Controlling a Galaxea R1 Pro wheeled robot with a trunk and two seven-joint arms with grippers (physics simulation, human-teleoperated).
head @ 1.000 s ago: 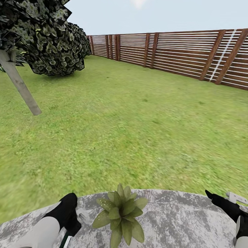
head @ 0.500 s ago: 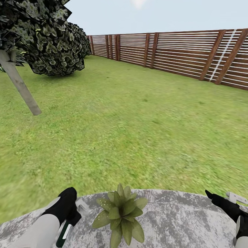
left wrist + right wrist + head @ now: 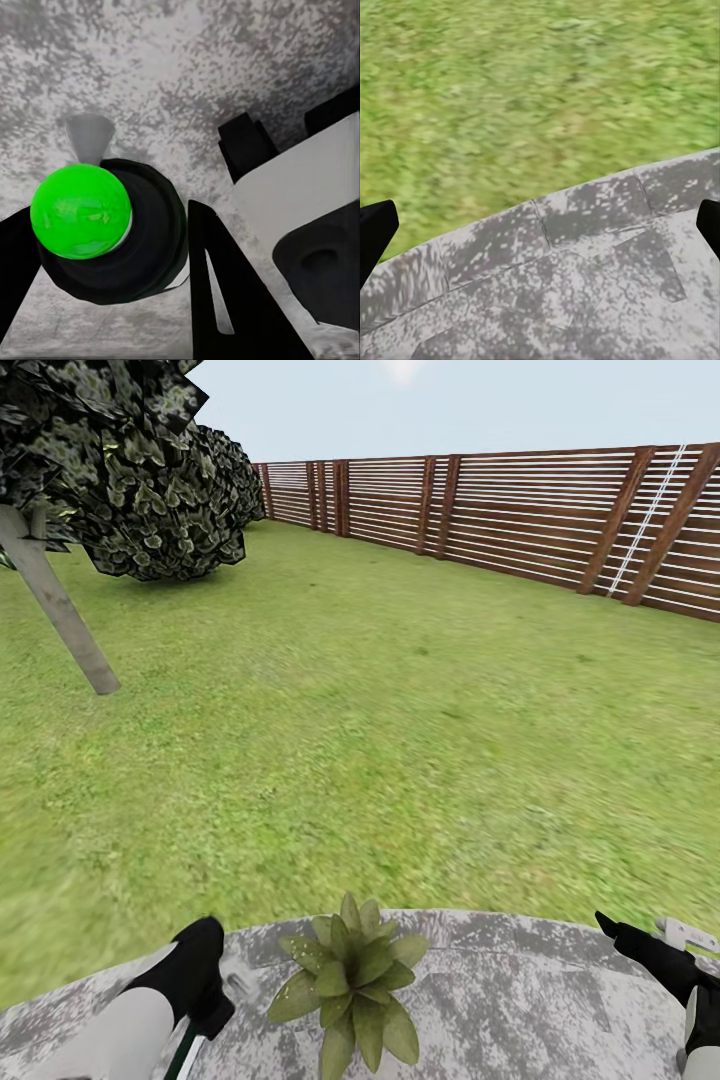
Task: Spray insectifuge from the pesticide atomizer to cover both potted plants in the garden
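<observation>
One plant (image 3: 348, 985) in reach, on the patio (image 3: 520, 1000) edge dead ahead. My left gripper (image 3: 205, 1000) sits just left of it, fingers closed around the atomizer (image 3: 183, 1052); wrist view looks straight down its end (image 3: 82, 212). Right gripper (image 3: 640, 945) hangs spread and empty over the patio rim, far right. Step, as I read it: spraying the first plant. Next: aim the nozzle at the leaves, sweep for full cover.

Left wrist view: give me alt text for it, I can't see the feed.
A dark cylindrical bottle with a bright green rounded end sits between the left pincer's black fingers, seen end-on. Behind it lies mottled grey stone paving; a white-and-black robot part stands beside.
</observation>
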